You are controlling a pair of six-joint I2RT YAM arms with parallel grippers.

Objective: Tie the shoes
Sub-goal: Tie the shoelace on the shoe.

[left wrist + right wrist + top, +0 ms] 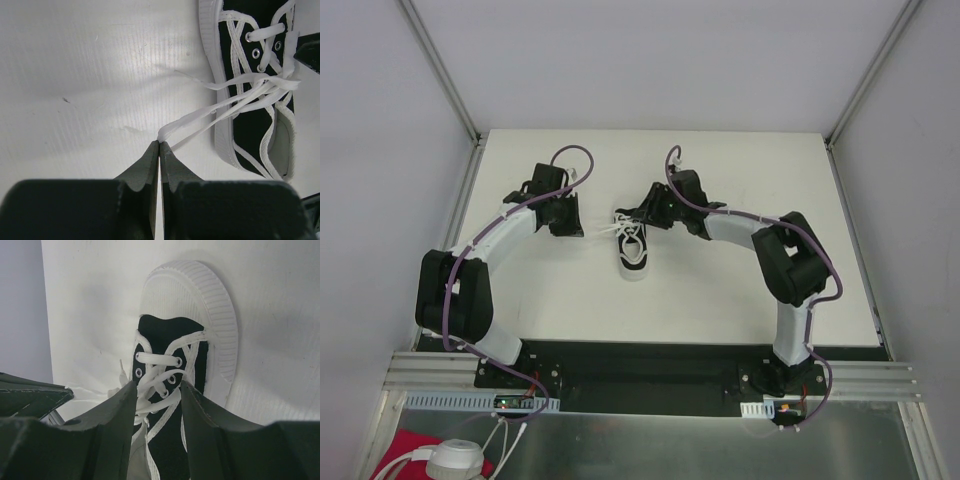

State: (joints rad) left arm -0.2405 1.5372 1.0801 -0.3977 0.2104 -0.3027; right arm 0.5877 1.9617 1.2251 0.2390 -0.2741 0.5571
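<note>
The shoe (632,250) is a small black sneaker with a white sole, lying mid-table with its toe away from the arms. In the left wrist view my left gripper (159,142) is shut on a loop of white lace (200,117), which is stretched taut out from the shoe (260,100) to its left. My right gripper (157,385) stands open over the laced tongue, one finger on each side of the crossed laces (159,375), above the shoe (170,337). From the top, the left gripper (582,232) is left of the shoe and the right gripper (628,217) is over its laces.
The white table (720,290) is closed in by grey walls and metal corner posts (445,75). The black base plate (640,360) runs along the near edge. A red cloth (405,450) and a white object (455,460) lie below the table front.
</note>
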